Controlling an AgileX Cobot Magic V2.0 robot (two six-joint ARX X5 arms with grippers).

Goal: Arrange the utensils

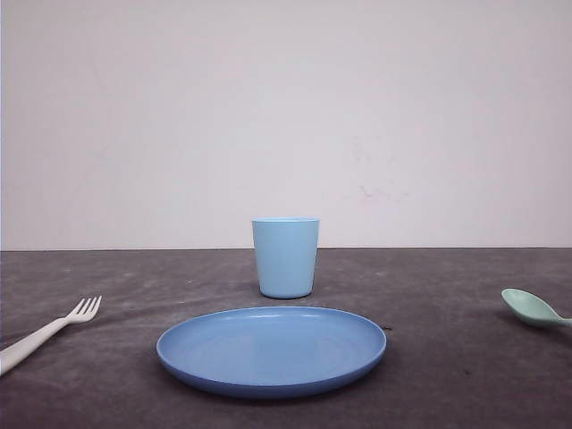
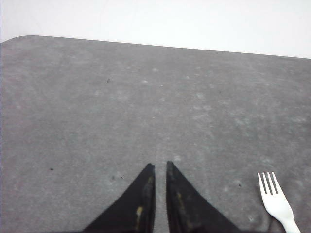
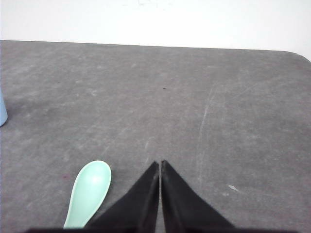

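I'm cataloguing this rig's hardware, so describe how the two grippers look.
The left gripper has two black, wedge-shaped fingers tapering to narrow tips, with worn yellowish scuffs along their inner edges. The right gripper has the same black tapered fingers, with cleaner surfaces. No cables or printed markings can be seen on either.

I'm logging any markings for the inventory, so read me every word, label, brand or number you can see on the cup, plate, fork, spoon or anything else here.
None: no readable text in these views.
The cup, plate, fork and spoon all look plain, with no print showing.
The table and wall carry only scuffs and faint marks, not letters.
The left claw and right claw show no label.
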